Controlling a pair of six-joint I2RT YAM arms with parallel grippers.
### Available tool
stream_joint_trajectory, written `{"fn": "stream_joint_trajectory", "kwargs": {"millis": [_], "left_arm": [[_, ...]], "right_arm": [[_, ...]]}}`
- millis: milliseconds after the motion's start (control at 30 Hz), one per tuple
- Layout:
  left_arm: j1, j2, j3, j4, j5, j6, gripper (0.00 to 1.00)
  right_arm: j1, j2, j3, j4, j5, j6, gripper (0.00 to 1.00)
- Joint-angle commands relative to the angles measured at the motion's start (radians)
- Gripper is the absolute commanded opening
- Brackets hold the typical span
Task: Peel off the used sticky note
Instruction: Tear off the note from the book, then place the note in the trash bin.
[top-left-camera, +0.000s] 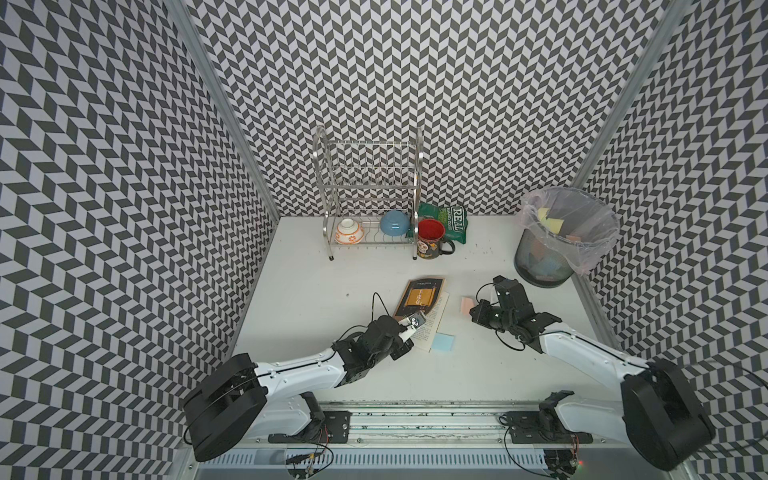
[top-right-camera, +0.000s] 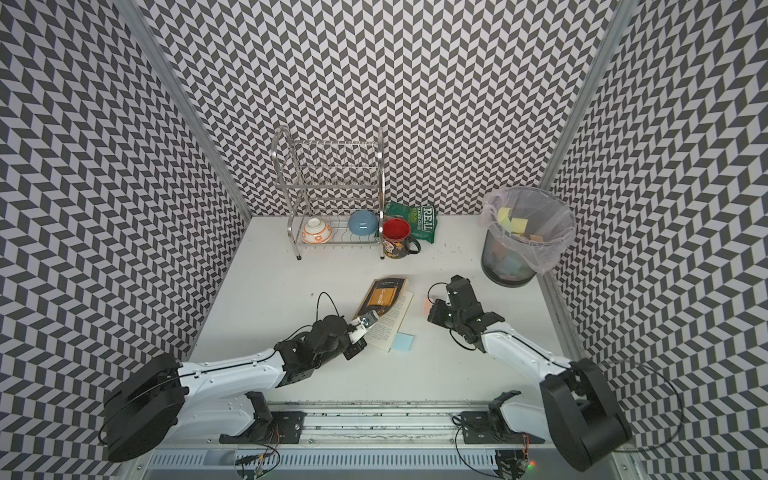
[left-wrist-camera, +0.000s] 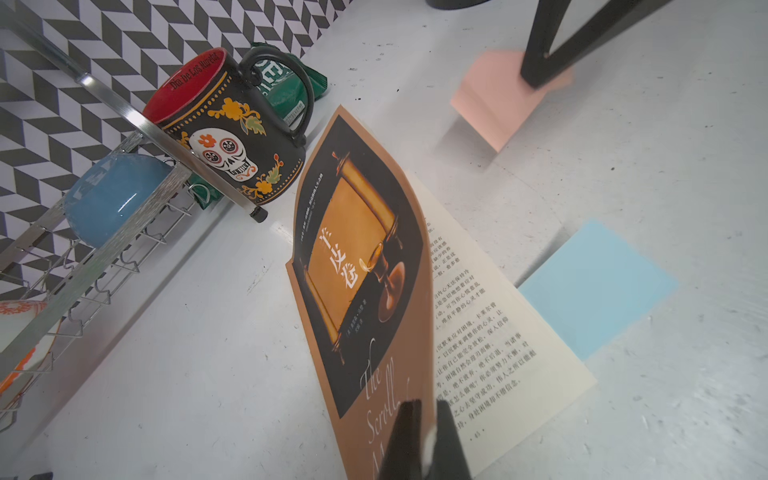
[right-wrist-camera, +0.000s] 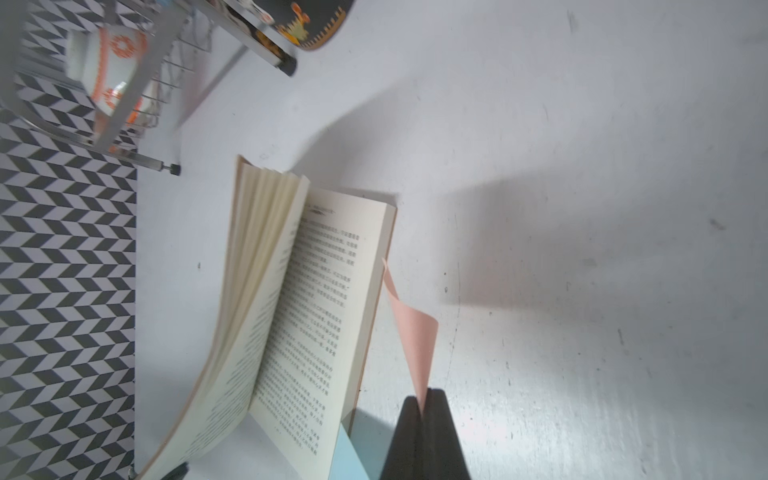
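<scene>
1. The right gripper (right-wrist-camera: 424, 405) is pinching a corner of the thin, curling pink sticky note (right-wrist-camera: 409, 332).
2. The note is floating just beside the book (right-wrist-camera: 316, 299), apart from its matte cream pages.
3. The left gripper (left-wrist-camera: 430, 419) is clamping the book's raised brown cover and leaves.
4. A square blue note (left-wrist-camera: 594, 286) is sticking out past the edge of the book's open page.

Walls (top-left-camera: 124, 208): black/white chevron. Table (top-left-camera: 316, 282): white, dark specks. Book (top-left-camera: 419, 297): tan cover, black panel, gold scroll, white lettering. Pages (left-wrist-camera: 478, 332): cream, black print. Pink note (right-wrist-camera: 413, 332): plain salmon. Blue note (top-left-camera: 443, 343): plain light blue. Mug (top-left-camera: 430, 241): black, red inside, white skull, orange flowers. Blue bowl (top-left-camera: 394, 223): plain. White bowl (top-left-camera: 349, 232): orange pattern. Bag (top-left-camera: 451, 222): green, white lettering. Rack (top-left-camera: 370, 166): silver. Bin (top-left-camera: 540, 266): dark mesh, clear liner. Paper (top-left-camera: 550, 222) inside: yellow, pink, blue. Arms (top-left-camera: 299, 372): white shells, black joints.
</scene>
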Motion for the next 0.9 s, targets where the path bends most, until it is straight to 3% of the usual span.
{"fn": "stream_joint_trajectory", "kwargs": {"millis": [0,133,367,567,767,800,867], "left_arm": [[0.007,0.005,0.032,-0.007,-0.008,-0.011,0.0],[0.007,0.007,0.034,-0.011,-0.002,-0.011,0.0],[0.007,0.014,0.038,-0.014,0.001,-0.009,0.0],[0.007,0.011,0.036,-0.014,0.001,-0.009,0.0],[0.006,0.013,0.038,-0.012,0.001,-0.009,0.0],[0.007,0.013,0.038,-0.013,-0.001,-0.009,0.0],[0.007,0.012,0.036,-0.012,0.001,-0.009,0.0]], "right_arm": [[-0.015,-0.125,0.132,-0.066,0.098,-0.054,0.0],[-0.107,-0.185,0.343,-0.175,0.15,-0.117,0.0],[-0.374,-0.059,0.659,-0.255,0.172,-0.192,0.0],[-0.612,0.163,0.826,-0.254,0.152,-0.209,0.0],[-0.688,0.369,0.964,-0.284,0.14,-0.219,0.01],[-0.69,0.399,0.987,-0.296,0.112,-0.229,0.06],[-0.69,0.44,1.048,-0.338,0.056,-0.246,0.26]]}}
